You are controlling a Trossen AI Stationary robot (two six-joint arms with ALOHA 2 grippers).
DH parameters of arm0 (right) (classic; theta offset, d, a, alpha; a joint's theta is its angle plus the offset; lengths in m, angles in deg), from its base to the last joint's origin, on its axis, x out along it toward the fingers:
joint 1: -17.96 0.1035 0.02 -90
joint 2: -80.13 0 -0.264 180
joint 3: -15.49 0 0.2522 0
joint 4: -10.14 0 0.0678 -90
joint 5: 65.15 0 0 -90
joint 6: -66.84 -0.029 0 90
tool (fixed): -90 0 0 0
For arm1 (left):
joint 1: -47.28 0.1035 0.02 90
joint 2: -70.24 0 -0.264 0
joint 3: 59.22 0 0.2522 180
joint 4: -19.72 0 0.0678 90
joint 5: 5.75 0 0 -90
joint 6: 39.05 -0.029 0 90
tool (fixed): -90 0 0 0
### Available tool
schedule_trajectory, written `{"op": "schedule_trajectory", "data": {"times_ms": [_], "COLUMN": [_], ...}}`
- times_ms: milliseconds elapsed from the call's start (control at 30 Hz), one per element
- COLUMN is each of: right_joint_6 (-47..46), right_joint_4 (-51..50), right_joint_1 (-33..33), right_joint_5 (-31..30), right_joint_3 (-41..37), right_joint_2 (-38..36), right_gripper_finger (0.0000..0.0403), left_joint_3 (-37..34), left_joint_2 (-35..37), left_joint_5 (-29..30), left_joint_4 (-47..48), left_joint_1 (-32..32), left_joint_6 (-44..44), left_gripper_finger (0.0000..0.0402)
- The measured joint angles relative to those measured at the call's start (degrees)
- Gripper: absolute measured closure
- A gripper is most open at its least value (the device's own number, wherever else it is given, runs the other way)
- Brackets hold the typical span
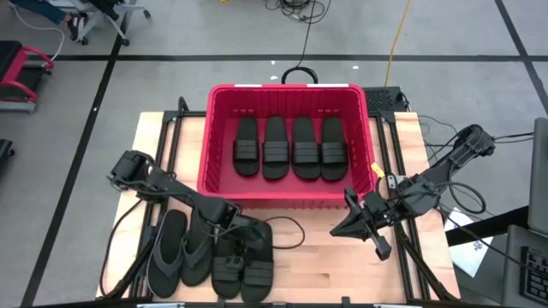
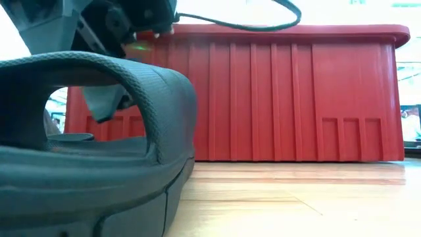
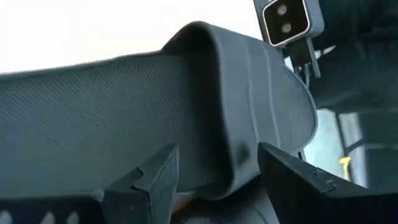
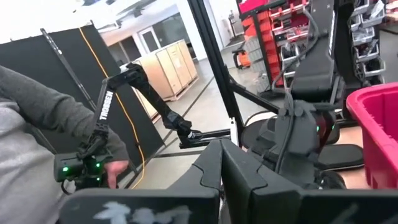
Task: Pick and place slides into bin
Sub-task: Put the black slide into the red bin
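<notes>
The red bin (image 1: 289, 192) stands at the table's middle far side with several black slides (image 1: 291, 147) lying side by side in it. Two black slides (image 1: 244, 263) and two dark grey flip-flops (image 1: 181, 251) lie flat on the table's near left. My left gripper (image 1: 228, 221) is open, low over the far end of the right black slide; its fingers stand on either side of the ribbed strap. My right gripper (image 1: 339, 228) is shut and empty, above the table near the bin's near right corner. My left gripper's two fingers (image 3: 152, 180) stand apart on either side of the slide's strap edge (image 3: 239, 155). Whether they touch it I cannot tell. The slide lies on the table.
The nearest black slide (image 2: 85, 151) fills the low view's left, with the bin's wall (image 2: 289, 99) behind it. Bare wooden table (image 1: 325, 265) lies near the front, right of the slides. A person's grey sleeve and hand (image 4: 37, 124) show beyond the table.
</notes>
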Motion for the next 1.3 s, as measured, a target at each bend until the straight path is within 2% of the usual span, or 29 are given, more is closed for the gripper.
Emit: {"op": "schedule_trajectory", "data": {"times_ms": [167, 467, 567, 700, 767, 1033, 1200, 1300], "right_joint_6": [0.1, -0.3, -0.3, 0.0, 0.1, 1.4, 0.3, 0.4], "right_joint_4": [0.0, 1.4, 1.4, 1.3, 1.3, 0.9, 0.8, 0.8], "right_joint_1": [0.0, 0.0, 0.0, 0.0, 0.0, 0.0, 0.0, 0.0], "right_joint_5": [0.0, -1.6, -1.6, -1.6, -1.6, -1.5, -1.4, -1.3], "right_joint_3": [0.0, 0.0, 0.0, 0.0, 0.0, 0.0, 0.0, 0.0], "right_joint_2": [0.0, 0.0, 0.0, 0.0, 0.0, 0.0, 0.0, 0.0], "right_gripper_finger": [0.0403, 0.0403, 0.0403, 0.0403, 0.0403, 0.0403, 0.0403, 0.0403], "left_joint_3": [-3.5, -7.4, -7.5, -7.5, -7.5, -5.1, 0.1, 4.9], "left_joint_2": [0.0, 0.0, 0.0, 0.1, 0.2, 0.1, -0.1, -0.1], "left_joint_5": [-0.6, 5.5, 5.2, 3.3, 2.4, 1.0, 0.7, -1.8], "left_joint_4": [-6.8, -17.0, -17.3, -17.3, -17.7, -15.8, -7.4, -2.4], "left_joint_1": [-1.1, -2.1, -2.1, -2.4, -2.6, -3.2, -3.2, -3.7], "left_joint_6": [4.6, 6.7, 5.3, 4.7, 4.9, 4.2, 1.8, 0.5], "left_gripper_finger": [0.0188, 0.0190, 0.0229, 0.0352, 0.0384, 0.0398, 0.0399, 0.0400]}}
